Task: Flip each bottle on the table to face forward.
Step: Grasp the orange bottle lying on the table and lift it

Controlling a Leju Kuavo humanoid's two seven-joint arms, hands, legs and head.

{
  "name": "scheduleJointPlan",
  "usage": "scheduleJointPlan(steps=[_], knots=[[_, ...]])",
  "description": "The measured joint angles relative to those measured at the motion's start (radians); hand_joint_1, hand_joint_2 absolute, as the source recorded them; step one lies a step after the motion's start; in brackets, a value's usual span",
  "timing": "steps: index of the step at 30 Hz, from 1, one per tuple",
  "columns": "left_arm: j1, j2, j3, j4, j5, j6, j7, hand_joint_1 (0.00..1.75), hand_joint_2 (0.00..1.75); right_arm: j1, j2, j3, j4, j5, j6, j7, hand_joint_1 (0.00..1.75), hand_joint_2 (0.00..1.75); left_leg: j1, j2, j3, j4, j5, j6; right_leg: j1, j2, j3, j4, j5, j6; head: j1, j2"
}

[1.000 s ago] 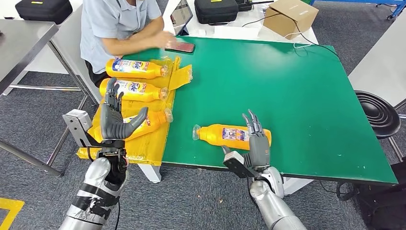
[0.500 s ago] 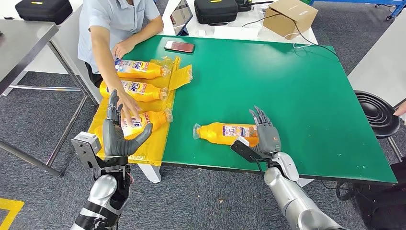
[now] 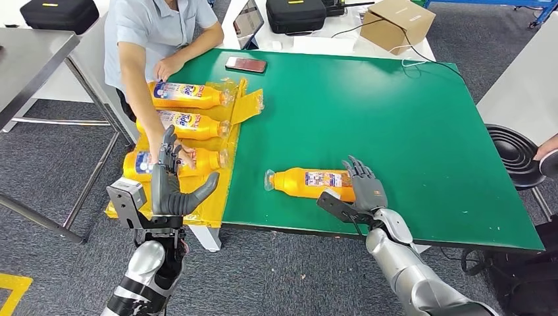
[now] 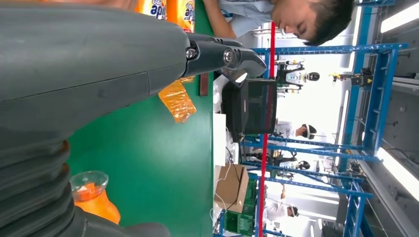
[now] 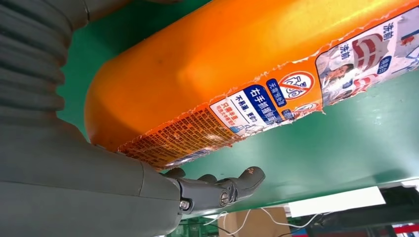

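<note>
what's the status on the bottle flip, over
Right hand at lone bottle's base, no grip. Left hand open, raised. Person's hand on nearest mat bottle.

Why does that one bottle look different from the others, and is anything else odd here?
The lone bottle by the right hand lies with its small-print back label up, edges ragged, while the three bottles on the crumpled yellow sheet show blue front labels. Nothing looks spilled.

Four orange bottles, all lying on their sides. Lone bottle [image 3: 312, 184] — lower centre of the frame, on the green counter [image 3: 395, 131], clear cap pointing left, small-print label up. Three others stacked at left on yellow plastic: top bottle [image 3: 187, 95], middle bottle [image 3: 191, 123], bottom bottle [image 3: 197, 160], blue-and-white labels showing.
</note>
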Motion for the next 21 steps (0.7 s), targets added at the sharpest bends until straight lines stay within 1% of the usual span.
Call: scheduleJointPlan(steps=[5, 7, 8, 9, 12, 13, 14, 17, 21], knots=[[0.0, 0.0, -0.005, 0.0, -0.005, -0.007, 0.001, 0.0, 1.75, -0.004, -0.002, 0.0, 0.007, 0.001, 0.014, 0.002, 0.0, 1.75, 0.0, 0.0, 0.001, 0.0, 0.0, 0.0, 0.0, 0.0, 0.001, 0.0, 0.0, 0.0, 0.0, 0.0], [-0.001, 0.0, -0.01, 0.001, -0.007, -0.011, 0.004, 0.0, 1.75, -0.005, -0.002, 0.002, 0.01, 0.017, 0.015, 0.018, 0.0, 1.75, 0.0, 0.0, 0.001, 0.0, 0.0, 0.0, 0.0, 0.0, 0.001, 0.0, 0.0, 0.0, 0.0, 0.0], [-0.001, 0.0, -0.011, 0.002, -0.007, -0.013, 0.005, 0.0, 1.75, -0.007, -0.003, 0.006, 0.013, 0.034, 0.014, 0.038, 0.04, 1.75, 0.0, 0.001, 0.002, 0.0, 0.0, 0.0, 0.0, 0.0, 0.001, 0.0, 0.0, 0.0, 0.0, 0.0], [-0.001, 0.0, -0.012, 0.003, -0.008, -0.014, 0.007, 0.0, 1.75, -0.011, -0.003, 0.012, 0.015, 0.055, 0.014, 0.064, 0.32, 1.75, 0.0, 0.001, 0.002, 0.0, 0.0, 0.0, 0.0, 0.0, 0.001, 0.0, 0.0, 0.0, 0.0, 0.0], [-0.003, -0.002, -0.014, 0.005, -0.013, -0.015, 0.012, 0.0, 1.75, -0.028, -0.003, 0.039, 0.025, 0.128, 0.02, 0.164, 1.53, 1.75, 0.0, 0.001, 0.003, 0.0, 0.0, 0.0, 0.0, 0.0, 0.002, 0.0, 0.0, 0.0, 0.0, 0.0], [-0.005, -0.003, -0.014, 0.006, -0.015, -0.016, 0.014, 0.0, 1.75, -0.035, -0.004, 0.05, 0.029, 0.149, 0.028, 0.19, 1.69, 1.75, 0.0, 0.001, 0.003, 0.0, 0.0, 0.0, 0.0, 0.0, 0.003, 0.0, 0.0, 0.0, 0.0, 0.0], [-0.007, -0.005, -0.014, 0.009, -0.017, -0.017, 0.016, 0.0, 1.75, -0.042, -0.004, 0.06, 0.033, 0.165, 0.038, 0.208, 1.74, 1.75, 0.0, 0.001, 0.004, 0.0, 0.0, 0.0, 0.0, 0.0, 0.003, 0.0, 0.0, 0.0, 0.0, 0.0], [-0.016, -0.01, -0.015, 0.017, -0.015, -0.025, 0.022, 0.0, 1.75, -0.057, -0.006, 0.077, 0.041, 0.173, 0.074, 0.219, 1.75, 1.75, 0.0, 0.001, 0.005, 0.0, 0.0, 0.0, 0.0, 0.0, 0.005, -0.001, 0.0, 0.0, 0.0, 0.0], [-0.029, -0.013, -0.015, 0.03, 0.009, -0.048, 0.036, 0.0, 1.75, -0.074, -0.011, 0.08, 0.05, 0.139, 0.133, 0.187, 1.75, 1.75, 0.0, 0.0, 0.008, 0.0, 0.0, 0.0, 0.0, 0.0, 0.007, -0.001, 0.0, 0.0, 0.0, 0.0]])
